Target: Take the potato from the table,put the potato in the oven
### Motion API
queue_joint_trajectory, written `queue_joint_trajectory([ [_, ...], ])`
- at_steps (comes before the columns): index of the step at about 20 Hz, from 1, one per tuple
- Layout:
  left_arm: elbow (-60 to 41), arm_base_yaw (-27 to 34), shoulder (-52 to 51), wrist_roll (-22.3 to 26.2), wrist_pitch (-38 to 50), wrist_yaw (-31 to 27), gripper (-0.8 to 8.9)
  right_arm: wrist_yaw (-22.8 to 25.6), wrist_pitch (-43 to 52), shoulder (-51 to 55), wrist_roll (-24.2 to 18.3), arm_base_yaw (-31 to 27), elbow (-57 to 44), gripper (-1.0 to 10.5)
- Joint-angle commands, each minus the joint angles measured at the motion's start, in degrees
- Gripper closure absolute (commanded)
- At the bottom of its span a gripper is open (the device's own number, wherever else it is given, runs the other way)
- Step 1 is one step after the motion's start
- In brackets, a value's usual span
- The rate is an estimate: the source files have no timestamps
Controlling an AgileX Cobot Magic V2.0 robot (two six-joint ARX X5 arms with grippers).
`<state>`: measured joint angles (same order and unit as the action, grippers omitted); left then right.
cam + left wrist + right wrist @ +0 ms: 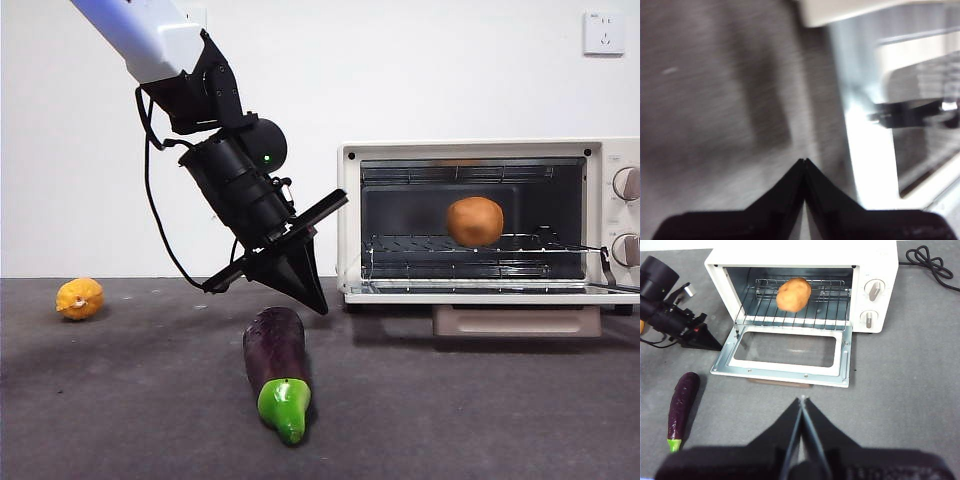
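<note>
The orange-brown potato (474, 221) (793, 294) lies on the wire rack inside the cream-white oven (349, 215) (875, 260), whose glass door (790, 351) hangs open flat. My left gripper (312, 297) (804, 161) is shut and empty, hanging above the table (150, 400) just left of the oven's door edge, just behind the eggplant. My right gripper (802, 399) is also shut with nothing in it, held high in front of the open oven; it does not appear in the front view.
A purple eggplant (277, 365) (682, 407) with a green stem lies on the table before the oven's left side. A small yellow-orange knobbly fruit (80, 298) sits at the far left. The oven's black cord (930, 262) trails to the right of it.
</note>
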<state>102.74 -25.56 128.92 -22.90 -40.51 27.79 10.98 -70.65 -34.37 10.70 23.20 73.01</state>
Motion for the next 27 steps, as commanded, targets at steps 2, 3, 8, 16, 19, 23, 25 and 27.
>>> queue_joint_trajectory([
  [2, -0.4, -1.8, 1.6, 1.6, 1.1, 4.1, 8.22, 0.2, 1.3, 0.2, -0.3, 0.0, 0.0, 9.5],
  [3, -0.4, -2.3, 1.9, 1.1, 2.0, 6.4, 8.22, 0.2, 1.7, 0.2, -0.3, 0.0, 0.0, 9.5],
  [8, -0.4, -3.3, 4.2, -0.3, 2.6, 12.2, 8.22, 0.2, 2.9, 0.1, -0.2, 0.0, 0.0, 9.5],
  [16, -0.4, -1.2, 4.4, -5.0, 8.9, 23.8, 8.22, 0.1, 3.1, 0.1, -0.2, 0.0, 0.0, 9.5],
  [19, -0.4, -0.2, 4.4, -5.3, 9.5, 25.4, 8.22, 0.1, 3.1, 0.1, -0.2, 0.0, 0.0, 9.5],
  [23, -0.4, 0.7, 4.4, -7.3, 11.8, 28.7, 8.22, 0.1, 3.3, 0.1, -0.2, 0.0, 0.0, 9.5],
  [25, -0.3, 1.0, 4.3, -8.8, 13.8, 30.1, 8.22, 0.2, 3.3, 0.1, -0.2, 0.0, 0.0, 9.5],
  [27, -0.3, 1.0, 4.3, -10.6, 16.0, 30.8, 8.22, 0.2, 3.3, 0.1, -0.2, 0.0, 0.0, 9.5],
])
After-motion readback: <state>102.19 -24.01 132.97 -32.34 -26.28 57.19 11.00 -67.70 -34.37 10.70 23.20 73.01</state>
